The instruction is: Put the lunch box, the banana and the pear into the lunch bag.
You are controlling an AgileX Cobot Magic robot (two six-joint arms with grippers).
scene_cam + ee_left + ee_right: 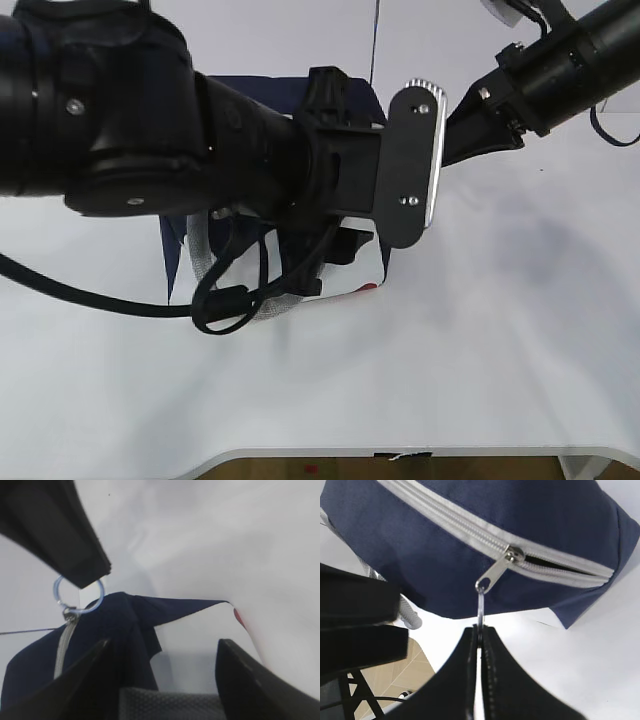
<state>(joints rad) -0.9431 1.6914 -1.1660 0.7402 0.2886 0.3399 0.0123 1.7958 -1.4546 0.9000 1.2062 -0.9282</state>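
The navy lunch bag [260,88] sits mid-table, mostly hidden behind my left arm [200,130]. My right gripper [480,629] is shut on the metal ring pull [480,605] of the grey zipper [450,522]. A short dark gap shows beside the slider [512,555]. In the left wrist view the ring pull [77,597] hangs from the right gripper's fingers [75,545] above the lunch bag [115,625]. My left gripper [164,642] stands open over the bag, with a grey textured strip [170,705] low between its fingers. The lunch box, the banana and the pear are out of view.
The white table [480,340] stretches around the bag, with its front edge [400,452] near the bottom. A grey webbing handle [205,262] and a black cable loop [225,300] hang under the left arm. The right arm [540,70] comes in from the upper right.
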